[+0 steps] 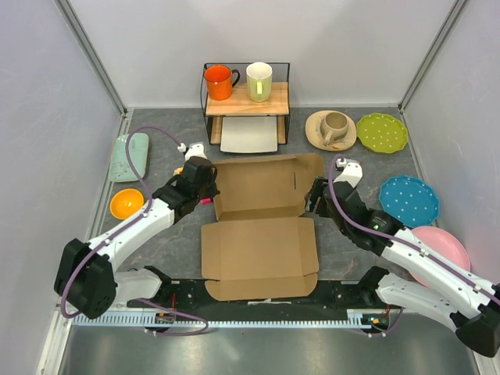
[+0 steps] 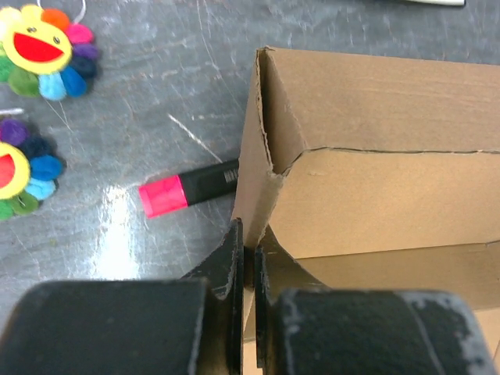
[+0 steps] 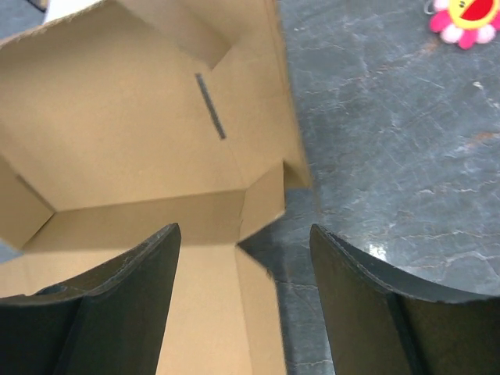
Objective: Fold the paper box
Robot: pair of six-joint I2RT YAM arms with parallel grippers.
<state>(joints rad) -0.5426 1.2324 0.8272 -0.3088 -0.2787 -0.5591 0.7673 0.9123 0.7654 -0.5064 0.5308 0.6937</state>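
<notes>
**Jaws at both side walls of a half-raised box**

Fingers of the left gripper (image 2: 248, 234) are clenched with only a sliver of gap, their tips against the edge of the paper box's left side wall, partway up. Whether any cardboard is nipped between them cannot be told. The right gripper (image 3: 244, 230) is released, its jaws spread wide and touching nothing, with the corner of the right side flap in the gap between them.

The box lies open in the middle of the grey table (image 1: 172, 234). Its near panel is flat and its far panel is tilted up, with a slot in it. Just left of the box wall lies a black marker (image 2: 191, 187) with a pink cap, and beyond it two rainbow flower toys (image 2: 43, 51). Behind the box a rack holds an orange mug (image 1: 219, 81) and a pale mug (image 1: 259, 81).
</notes>
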